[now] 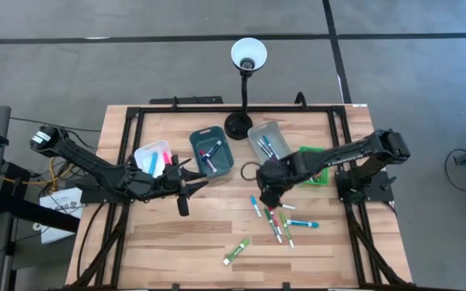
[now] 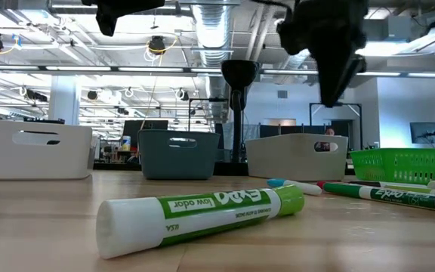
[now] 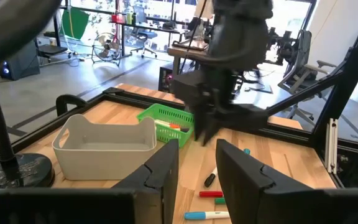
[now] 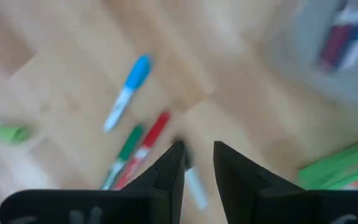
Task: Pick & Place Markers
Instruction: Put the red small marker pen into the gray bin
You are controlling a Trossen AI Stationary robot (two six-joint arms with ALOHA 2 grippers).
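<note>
Wooden table with markers scattered right of centre, near side.
We see the right gripper above them, fingers narrowly parted, holding nothing; left gripper likewise narrow, by the white bin. Markers look light, stiff, slippery: grasp mid-barrel.

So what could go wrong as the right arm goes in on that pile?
The loose markers lie close together under the right gripper, so its narrowly open fingers may catch two or knock one aside. The green marker lies alone near the table edge and could roll off if bumped. The left gripper waits near the teal bin.
</note>
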